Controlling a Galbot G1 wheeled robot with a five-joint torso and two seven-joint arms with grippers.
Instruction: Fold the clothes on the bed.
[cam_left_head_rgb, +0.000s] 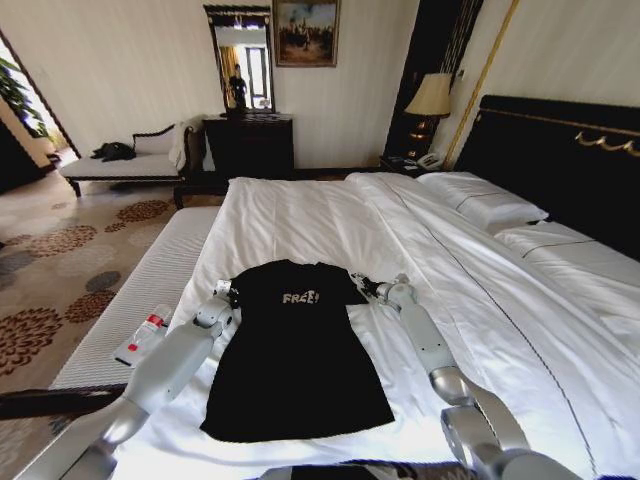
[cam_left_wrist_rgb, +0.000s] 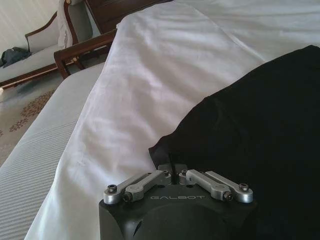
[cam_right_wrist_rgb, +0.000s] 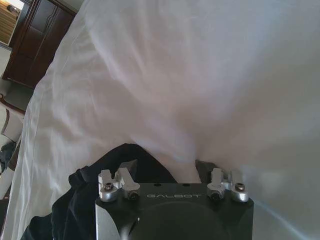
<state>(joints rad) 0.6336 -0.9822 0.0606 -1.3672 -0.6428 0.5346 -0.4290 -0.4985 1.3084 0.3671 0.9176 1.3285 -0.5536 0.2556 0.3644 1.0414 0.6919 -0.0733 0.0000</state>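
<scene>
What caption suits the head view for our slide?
Both grippers, left gripper and right gripper, at the sleeves of a black "FREE!" T-shirt on the white bed.

The T-shirt (cam_left_head_rgb: 297, 350) lies flat on the bed (cam_left_head_rgb: 330, 215), at 6 o'clock in the head view. The left gripper (cam_left_head_rgb: 232, 292) sits at the shirt's 10 o'clock, touching its sleeve; the right gripper (cam_left_head_rgb: 361, 285) sits at its 2 o'clock, at the other sleeve. 2 pillows (cam_left_head_rgb: 483, 203) lie at 3 o'clock. A bottle (cam_left_head_rgb: 143, 336) rests on the bench (cam_left_head_rgb: 150, 290) at 9 o'clock.
</scene>
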